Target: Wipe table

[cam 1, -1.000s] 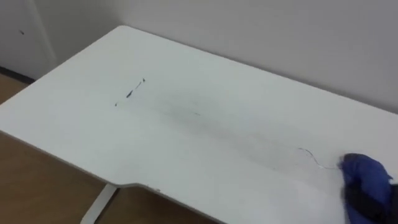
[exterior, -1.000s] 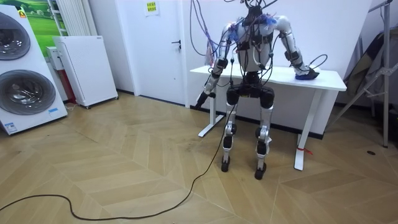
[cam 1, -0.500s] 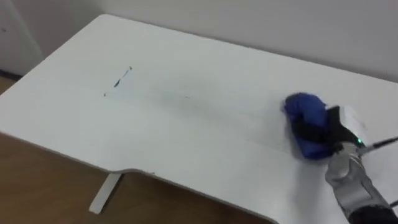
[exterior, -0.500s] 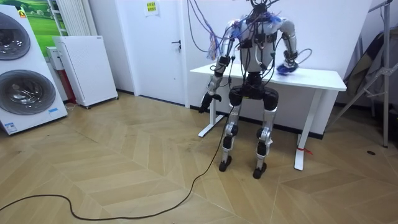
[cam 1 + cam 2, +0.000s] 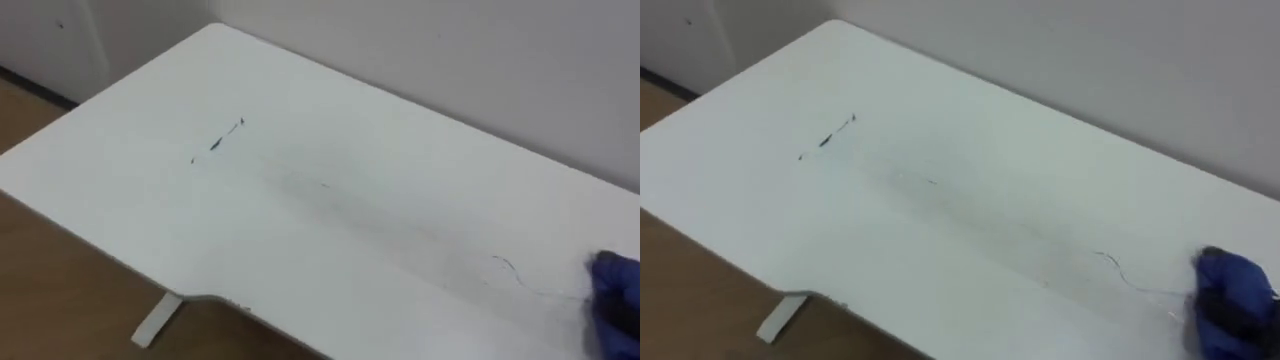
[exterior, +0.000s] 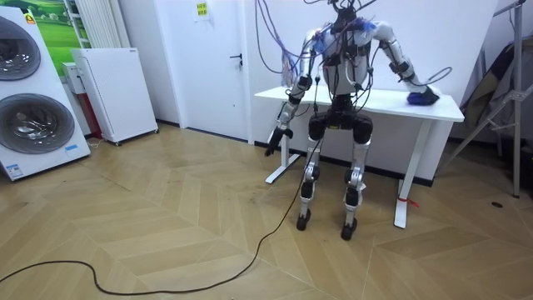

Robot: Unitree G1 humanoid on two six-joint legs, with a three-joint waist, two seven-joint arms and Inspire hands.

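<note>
Hiding most of the right hand (image 6: pixel 417 90), the blue cloth (image 5: pixel 1232 288) sits on the white counter (image 5: pixel 940 240) near its right end, cut off by the eye views' edge; that hand grips it. A short dark mark (image 5: pixel 828 138) and a thin faint line (image 5: pixel 1118 270) show on the top. The left hand (image 6: pixel 273 143) hangs beside the counter's other end, too small to tell its state. A yellow notice (image 6: pixel 202 10) on the door (image 6: pixel 225 67) is unreadable.

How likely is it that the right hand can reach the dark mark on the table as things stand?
Probably yes: nothing stands on the table between the right hand, at the blue cloth, and the dark mark, though the mark lies far to its left.
</note>
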